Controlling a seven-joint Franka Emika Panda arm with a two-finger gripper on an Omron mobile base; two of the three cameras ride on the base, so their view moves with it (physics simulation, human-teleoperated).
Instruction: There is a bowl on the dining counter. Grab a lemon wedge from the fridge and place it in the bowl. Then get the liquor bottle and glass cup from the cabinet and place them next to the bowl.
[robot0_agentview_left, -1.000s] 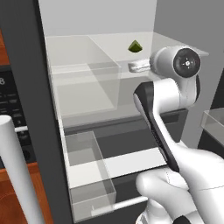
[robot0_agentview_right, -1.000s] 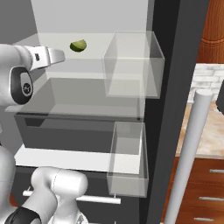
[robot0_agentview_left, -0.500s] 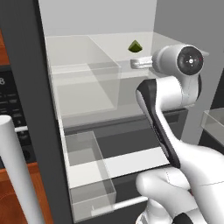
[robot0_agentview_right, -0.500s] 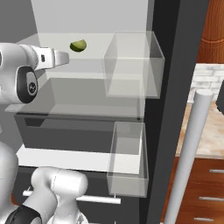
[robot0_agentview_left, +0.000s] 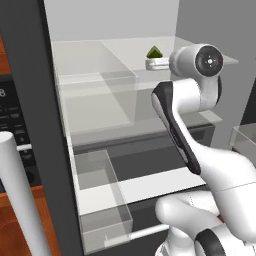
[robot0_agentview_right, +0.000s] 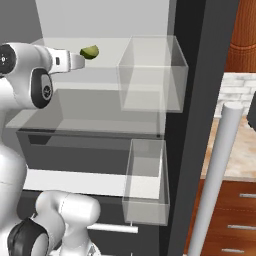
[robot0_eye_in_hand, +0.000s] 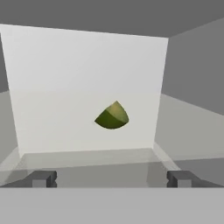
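Fridge interior, door open: pale upper shelf (robot0_agentview_right: 100, 80), clear bins and a drawer below.

Item 1: lemon wedge (robot0_eye_in_hand: 112, 116), greenish, lying alone toward the back of the upper shelf, near the rear wall; untouched, nothing around it.

Item 2: gripper (robot0_eye_in_hand: 112, 178), levelled at shelf height and aimed straight at the wedge, judged an approach for a grasp from the front. Fingers (robot0_eye_in_hand: 43, 178) spread as wide as they go, empty; wedge ahead of them and apart.

Item 3: clear bin (robot0_agentview_right: 150, 75) on the open door, away from the wedge.

View notes: hand view alone shows both fingertips and the wedge centred between their lines. Right base view shows the arm's white nose just short of the wedge (robot0_agentview_right: 90, 51). Left base view shows the wedge (robot0_agentview_left: 154, 52) peeking above the wrist.
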